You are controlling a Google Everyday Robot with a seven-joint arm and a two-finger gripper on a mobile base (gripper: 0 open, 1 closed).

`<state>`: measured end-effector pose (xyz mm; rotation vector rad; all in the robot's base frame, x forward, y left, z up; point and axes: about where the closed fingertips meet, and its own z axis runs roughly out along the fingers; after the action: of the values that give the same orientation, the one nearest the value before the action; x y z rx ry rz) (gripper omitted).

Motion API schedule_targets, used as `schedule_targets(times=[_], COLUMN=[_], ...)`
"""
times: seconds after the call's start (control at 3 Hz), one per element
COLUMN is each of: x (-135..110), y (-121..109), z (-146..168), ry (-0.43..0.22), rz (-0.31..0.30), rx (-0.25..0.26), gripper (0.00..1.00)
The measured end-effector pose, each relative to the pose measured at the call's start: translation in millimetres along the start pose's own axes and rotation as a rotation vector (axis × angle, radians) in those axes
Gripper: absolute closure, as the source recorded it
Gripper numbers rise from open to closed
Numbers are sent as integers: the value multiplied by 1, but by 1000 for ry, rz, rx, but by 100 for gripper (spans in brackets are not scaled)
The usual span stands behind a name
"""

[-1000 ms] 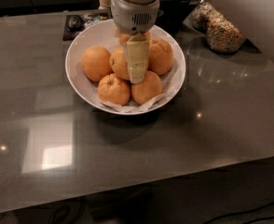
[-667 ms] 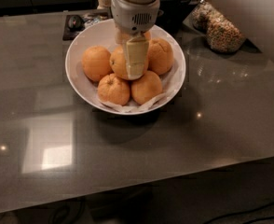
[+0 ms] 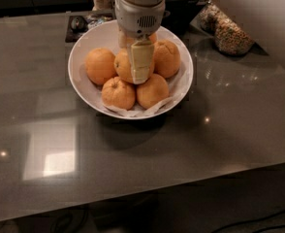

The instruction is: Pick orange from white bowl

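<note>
The white bowl [image 3: 82,76] sits on the dark grey table, lined with crumpled white paper and holding several oranges. My gripper [image 3: 141,69] hangs straight down over the middle of the bowl. Its pale front finger [image 3: 141,59] lies across the orange [image 3: 123,67] at the centre of the pile and hides that fruit's right half. Other oranges lie at the left [image 3: 100,65], at the right [image 3: 167,58] and at the front right [image 3: 152,90]. A smaller one with a puckered stem end [image 3: 118,92] lies at the front left.
A glass jar of cereal [image 3: 232,38] stands at the back right, under my white arm [image 3: 259,13]. A small dark tray with an object [image 3: 79,24] sits behind the bowl at the left. The table's front edge runs along the bottom.
</note>
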<state>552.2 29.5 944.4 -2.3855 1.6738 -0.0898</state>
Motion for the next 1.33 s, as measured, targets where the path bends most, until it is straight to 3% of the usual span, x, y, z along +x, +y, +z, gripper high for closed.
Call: schedule_targets(times=[1.0, 1.33], x=[33, 33], y=[8, 8], z=[34, 35], ry=[16, 16], rz=[35, 36], rx=[-85, -86], gripper=[34, 51])
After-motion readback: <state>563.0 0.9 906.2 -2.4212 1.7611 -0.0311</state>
